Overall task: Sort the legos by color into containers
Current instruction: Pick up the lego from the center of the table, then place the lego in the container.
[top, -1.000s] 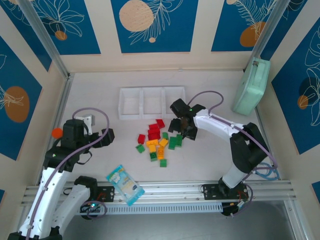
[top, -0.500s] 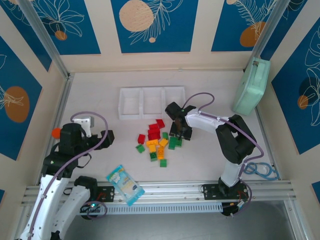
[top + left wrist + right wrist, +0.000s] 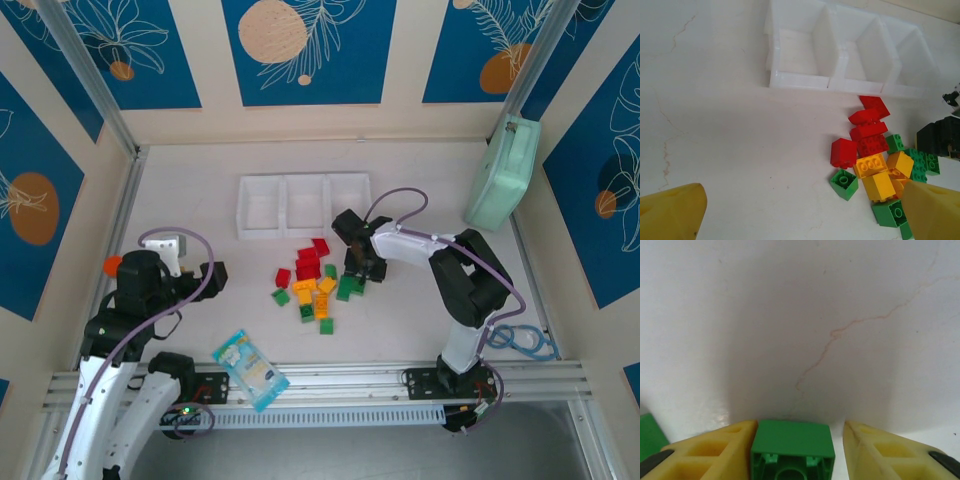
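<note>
At the pile's [image 3: 312, 283] right edge, right gripper [image 3: 800, 429] brackets a green lego [image 3: 791, 444], one finger clear. Left gripper [image 3: 800, 210] gapes over open table [image 3: 730, 145].

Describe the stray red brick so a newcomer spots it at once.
From the white three-compartment plastic tray, come toward the arms to the pile of small plastic bricks. The small red plastic brick sits on its left edge; the other reds bunch together nearer the tray, while this one stands apart beside a green brick.
</note>
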Robot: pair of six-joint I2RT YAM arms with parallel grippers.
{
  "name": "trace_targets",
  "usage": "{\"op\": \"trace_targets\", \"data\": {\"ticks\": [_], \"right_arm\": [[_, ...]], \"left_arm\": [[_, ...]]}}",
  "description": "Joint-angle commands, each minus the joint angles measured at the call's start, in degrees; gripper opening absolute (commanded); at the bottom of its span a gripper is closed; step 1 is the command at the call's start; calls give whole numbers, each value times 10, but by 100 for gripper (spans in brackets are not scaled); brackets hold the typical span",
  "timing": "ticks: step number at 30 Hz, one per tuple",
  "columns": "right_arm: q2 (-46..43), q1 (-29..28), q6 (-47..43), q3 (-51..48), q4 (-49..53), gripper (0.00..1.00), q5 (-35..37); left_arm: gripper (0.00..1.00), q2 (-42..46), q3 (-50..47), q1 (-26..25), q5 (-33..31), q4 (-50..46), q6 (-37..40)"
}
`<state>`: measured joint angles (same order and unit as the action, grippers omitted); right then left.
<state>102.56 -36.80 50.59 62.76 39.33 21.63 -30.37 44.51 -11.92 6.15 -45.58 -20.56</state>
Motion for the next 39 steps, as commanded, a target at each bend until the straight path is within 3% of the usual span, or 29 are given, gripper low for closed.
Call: {"op": "trace_targets", "data": {"ticks": [1,6,12,20,25,32,39], "right_arm": [[-8,-1,-6,-11,-8,46,4],[-14,-2,-13,-18,-13,40,8],[-53,-1,-51,-4,-11,23,0],[-104,8,-151,91,-29,21,7],[-68,46,-238,166,-79,21,0],[26,121,-294,248,-147,20,-125],[119,135,-327,317,-136,20,-147]], "left_arm": [[99,5,-4,-3,-1,7,6],[99,5,-4,-3,-3,7,5],[99,6,-5,-4,18,14,6],[99,18,-13,-3,32,24,7],[99,21,-14,-3,40,27,8],[99,21,-16,-3,47,32,9],[99,21,-18,-3,52,35,10]]}}
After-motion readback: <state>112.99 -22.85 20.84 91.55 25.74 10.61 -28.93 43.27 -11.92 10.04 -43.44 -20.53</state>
